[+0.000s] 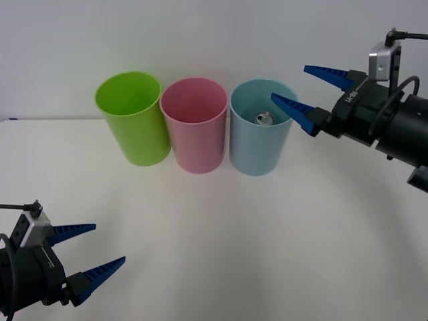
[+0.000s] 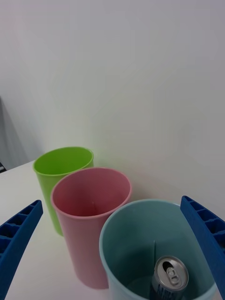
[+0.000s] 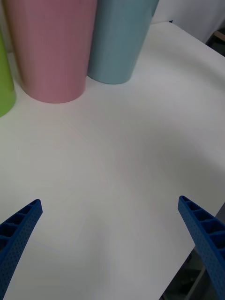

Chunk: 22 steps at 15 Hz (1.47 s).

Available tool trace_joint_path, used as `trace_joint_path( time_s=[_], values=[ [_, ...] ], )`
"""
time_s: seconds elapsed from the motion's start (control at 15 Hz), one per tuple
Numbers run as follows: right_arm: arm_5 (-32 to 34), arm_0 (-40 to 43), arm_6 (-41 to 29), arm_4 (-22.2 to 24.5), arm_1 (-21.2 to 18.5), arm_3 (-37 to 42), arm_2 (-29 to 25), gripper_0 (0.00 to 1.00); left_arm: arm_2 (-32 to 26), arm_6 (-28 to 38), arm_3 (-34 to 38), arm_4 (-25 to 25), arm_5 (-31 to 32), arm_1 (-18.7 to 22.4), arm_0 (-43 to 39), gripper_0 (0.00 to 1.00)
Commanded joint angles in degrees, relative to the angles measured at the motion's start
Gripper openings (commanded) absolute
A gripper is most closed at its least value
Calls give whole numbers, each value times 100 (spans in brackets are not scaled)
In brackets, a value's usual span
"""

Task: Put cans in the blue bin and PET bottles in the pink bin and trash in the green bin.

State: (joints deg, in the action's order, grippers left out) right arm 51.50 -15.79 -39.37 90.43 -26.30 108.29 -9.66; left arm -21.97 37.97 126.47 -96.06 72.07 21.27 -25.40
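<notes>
A white tabletop (image 1: 214, 234) meets a plain pale wall. The can (image 1: 265, 119) stands inside the blue bin (image 1: 257, 144) near the far edge, just under the empty, wide right pincer (image 1: 306, 93). The left pincer (image 1: 93, 249) gapes wide at the near left corner.

Bright, even light; soft shadows; sharp focus.

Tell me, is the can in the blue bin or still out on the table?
In. The can stands upright inside the blue bin, its silver top below the rim; the right gripper hangs open beside that rim.
</notes>
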Motion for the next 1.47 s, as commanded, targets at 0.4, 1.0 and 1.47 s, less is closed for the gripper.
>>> trace_joint_path(
  time_s=[0.4,1.0,1.47],
  values=[
    [1908,2062,1133,-878,2,1045,-1337,100,0,0,0,0,0,0,0,99],
    [2954,3574,1907,-667,-7,1669,-2031,100,0,0,0,0,0,0,0,99],
    [3007,3917,2267,-456,-7,1774,-1900,100,0,0,0,0,0,0,0,99]
  ],
)
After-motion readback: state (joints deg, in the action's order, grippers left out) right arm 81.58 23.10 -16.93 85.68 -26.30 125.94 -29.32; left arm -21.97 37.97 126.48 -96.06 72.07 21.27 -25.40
